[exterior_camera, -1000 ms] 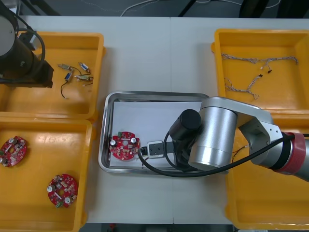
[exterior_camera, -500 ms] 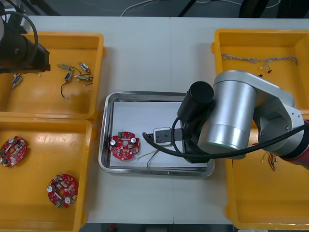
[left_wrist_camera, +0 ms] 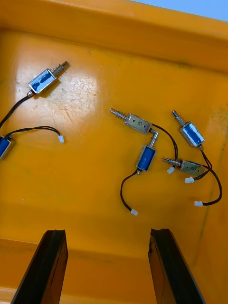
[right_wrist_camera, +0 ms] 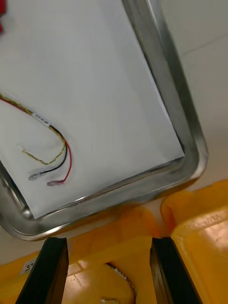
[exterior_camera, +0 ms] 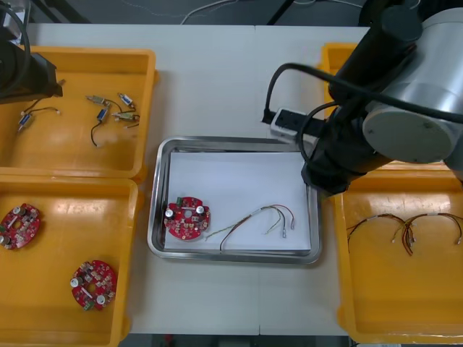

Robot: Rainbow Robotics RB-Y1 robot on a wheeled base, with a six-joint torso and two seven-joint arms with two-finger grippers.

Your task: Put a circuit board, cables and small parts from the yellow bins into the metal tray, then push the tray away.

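The metal tray (exterior_camera: 155, 217) has a white inside and holds a round red circuit board (exterior_camera: 187, 218) and a red and yellow cable (exterior_camera: 257, 219). My right arm (exterior_camera: 391, 108) hangs over the tray's far right corner and the right bins. In its wrist view my right gripper (right_wrist_camera: 109, 273) is open and holds nothing, above the gap between the tray rim (right_wrist_camera: 190, 142) and the bins, with the cable (right_wrist_camera: 52, 142) beyond its fingers. My left gripper (left_wrist_camera: 108, 266) is open over the far left bin, short of several small metal parts (left_wrist_camera: 142, 142).
Two circuit boards (exterior_camera: 19, 225) lie in the near left yellow bin (exterior_camera: 130, 253). More red and yellow cables (exterior_camera: 405, 228) lie in the near right bin. The far left bin (exterior_camera: 148, 87) holds small metal parts (exterior_camera: 112, 108) with black leads. My left arm (exterior_camera: 22, 69) covers its far corner.
My right arm rose and drew back from over the tray toward the right bins, uncovering the red and yellow cable lying in the tray. My left arm shifted farther left over its bin.
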